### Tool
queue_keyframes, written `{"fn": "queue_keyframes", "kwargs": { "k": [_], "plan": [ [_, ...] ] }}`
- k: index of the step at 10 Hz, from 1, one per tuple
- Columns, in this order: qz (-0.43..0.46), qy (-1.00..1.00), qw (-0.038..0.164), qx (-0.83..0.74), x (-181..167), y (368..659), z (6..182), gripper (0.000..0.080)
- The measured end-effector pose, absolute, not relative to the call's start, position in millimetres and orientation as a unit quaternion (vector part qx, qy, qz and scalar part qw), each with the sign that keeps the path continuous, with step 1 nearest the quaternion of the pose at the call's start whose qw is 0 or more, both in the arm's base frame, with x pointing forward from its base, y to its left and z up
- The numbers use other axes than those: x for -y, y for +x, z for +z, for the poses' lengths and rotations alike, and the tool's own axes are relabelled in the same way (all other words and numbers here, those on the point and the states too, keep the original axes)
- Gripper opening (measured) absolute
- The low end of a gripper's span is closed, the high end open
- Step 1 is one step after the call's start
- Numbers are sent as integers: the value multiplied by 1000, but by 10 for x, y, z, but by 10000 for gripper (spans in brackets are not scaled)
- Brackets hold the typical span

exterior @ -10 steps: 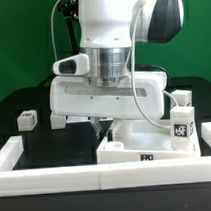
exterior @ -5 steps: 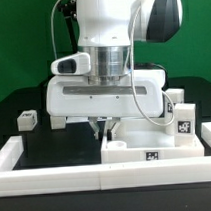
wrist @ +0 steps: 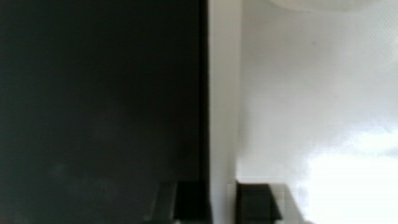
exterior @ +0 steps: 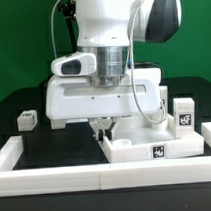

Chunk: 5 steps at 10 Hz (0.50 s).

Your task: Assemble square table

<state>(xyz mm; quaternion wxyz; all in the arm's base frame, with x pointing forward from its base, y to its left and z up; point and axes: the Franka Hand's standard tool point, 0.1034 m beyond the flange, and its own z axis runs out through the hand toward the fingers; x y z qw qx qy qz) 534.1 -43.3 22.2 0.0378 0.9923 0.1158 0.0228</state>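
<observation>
The slab [exterior: 156, 149], low right in the exterior view, has slid slightly rightward across the desk [exterior: 50, 144], the fingers [wrist: 262, 200] clamped on its rim, apparently dragging it toward the wall [exterior: 57, 174] corner.

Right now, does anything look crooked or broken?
Nothing stands out. The white plastic square slab sits by the long white border wall, the gripper at its rim; nothing looks broken or spilled.

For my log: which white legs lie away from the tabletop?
The two legs, at the exterior view's left, on the black table; the tagged leg stands on the tabletop.
</observation>
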Motion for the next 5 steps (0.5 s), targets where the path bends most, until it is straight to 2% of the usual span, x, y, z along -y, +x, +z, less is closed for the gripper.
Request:
{"fn": "queue_keyframes", "kwargs": {
  "k": [5],
  "plan": [
    [14, 933, 56, -355, 219, 5538, 204, 61]
  ]
}}
